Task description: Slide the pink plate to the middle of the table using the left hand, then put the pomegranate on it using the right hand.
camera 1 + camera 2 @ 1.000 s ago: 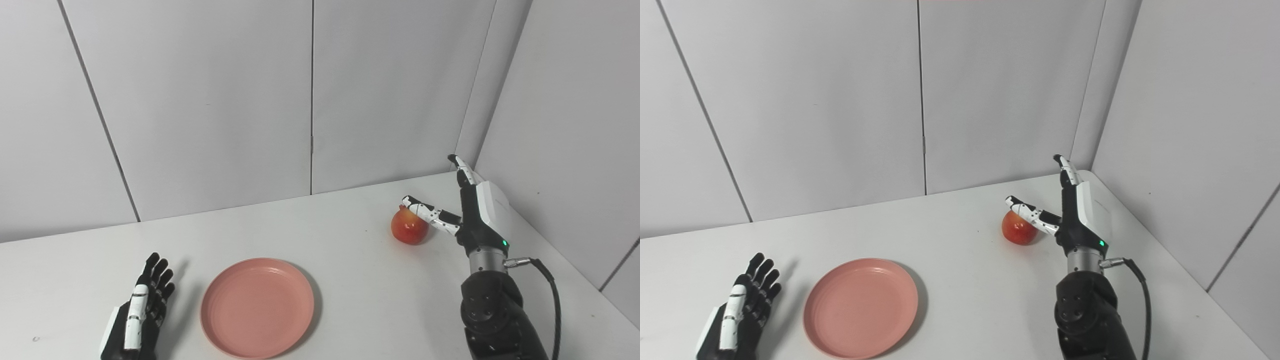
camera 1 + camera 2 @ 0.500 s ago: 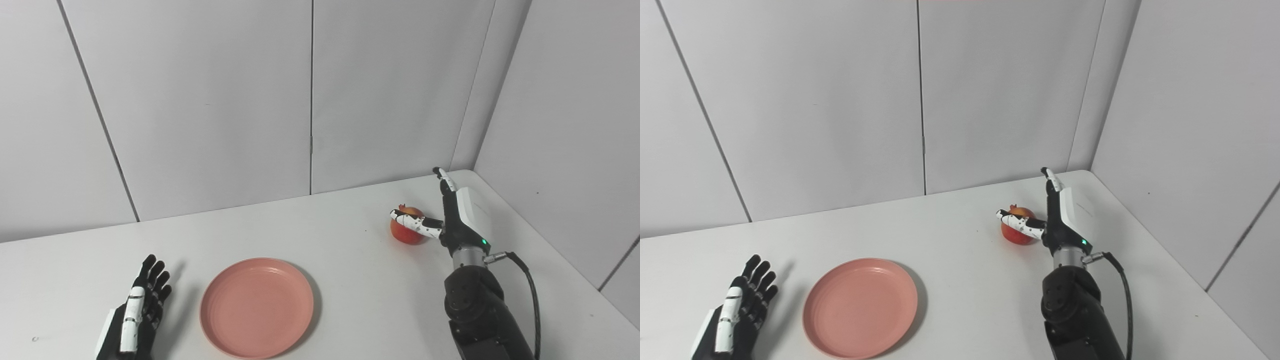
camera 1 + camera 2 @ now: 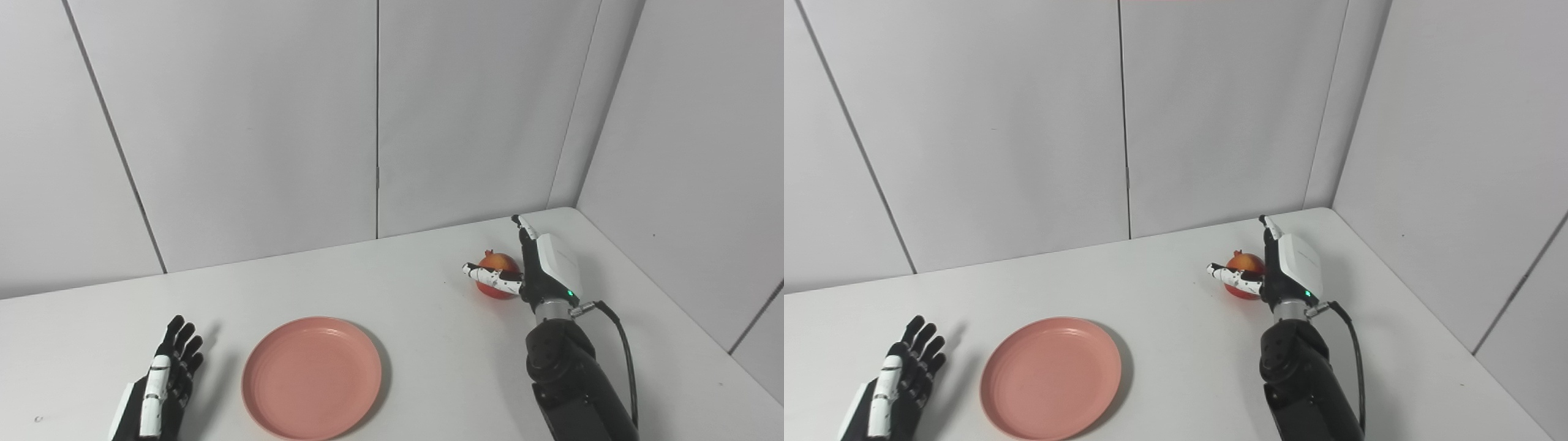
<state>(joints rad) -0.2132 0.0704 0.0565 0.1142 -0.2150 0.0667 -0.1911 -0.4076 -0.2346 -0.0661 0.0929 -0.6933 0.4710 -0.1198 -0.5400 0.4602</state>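
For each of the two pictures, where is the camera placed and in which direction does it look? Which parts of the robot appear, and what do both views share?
Left eye view: on the robot's head, left of its twin, looking down and forward over the table; left hand and right hand with its forearm show.
Right eye view: on the head, slightly to the right, facing the same way; the same hands show, shifted left in the picture.
Shared: pink plate, pomegranate beside the right hand, the grey wall panels.

right hand lowered around pomegranate, left hand withdrawn
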